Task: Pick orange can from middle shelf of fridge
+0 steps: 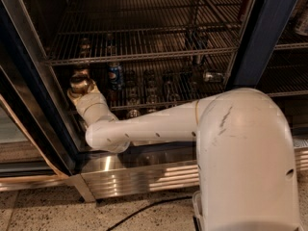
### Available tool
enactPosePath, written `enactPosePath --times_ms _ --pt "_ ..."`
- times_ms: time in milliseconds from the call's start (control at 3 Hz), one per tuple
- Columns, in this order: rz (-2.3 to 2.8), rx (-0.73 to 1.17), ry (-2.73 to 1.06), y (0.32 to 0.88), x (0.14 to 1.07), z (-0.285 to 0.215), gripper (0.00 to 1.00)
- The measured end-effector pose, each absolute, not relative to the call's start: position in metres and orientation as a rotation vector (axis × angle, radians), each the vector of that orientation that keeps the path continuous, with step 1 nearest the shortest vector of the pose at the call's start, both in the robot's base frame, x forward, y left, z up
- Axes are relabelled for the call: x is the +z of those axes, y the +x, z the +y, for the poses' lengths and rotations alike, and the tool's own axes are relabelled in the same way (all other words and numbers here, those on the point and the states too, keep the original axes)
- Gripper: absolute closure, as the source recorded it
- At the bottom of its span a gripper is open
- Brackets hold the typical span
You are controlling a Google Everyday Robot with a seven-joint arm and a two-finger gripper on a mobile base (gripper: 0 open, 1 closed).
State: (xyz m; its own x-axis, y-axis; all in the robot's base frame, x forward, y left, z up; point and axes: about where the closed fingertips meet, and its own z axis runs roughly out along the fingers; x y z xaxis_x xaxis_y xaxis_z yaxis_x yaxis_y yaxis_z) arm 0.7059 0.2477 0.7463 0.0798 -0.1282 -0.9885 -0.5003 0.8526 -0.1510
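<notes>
Orange can (80,82) stands at the left end of the middle shelf (163,102) in the fridge (262,37), toward 10 o'clock in the view, with the blue Pepsi can (114,76) at its 3 o'clock. My gripper (79,92) sits right at it, my arm coming in low, I judge, to clear the upper rack (144,56) (spread or pinching, I cannot tell).

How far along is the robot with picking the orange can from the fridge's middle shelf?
Done: the gripper is inside the dark-blue-framed fridge, at the dull orange-gold can on the left of the dark wire middle shelf. In hand: securing the can; whether it is held cannot be seen. Left: lifting it out of the fridge.
</notes>
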Motion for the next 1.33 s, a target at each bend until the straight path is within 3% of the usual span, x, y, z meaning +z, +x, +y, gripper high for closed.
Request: enactPosePath --times_ms 1000,1333 --pt "1.497 0.274 -0.490 0.700 0.748 0.234 1.00" --pt "1.481 0.349 -0.486 0.691 0.771 0.232 1.00"
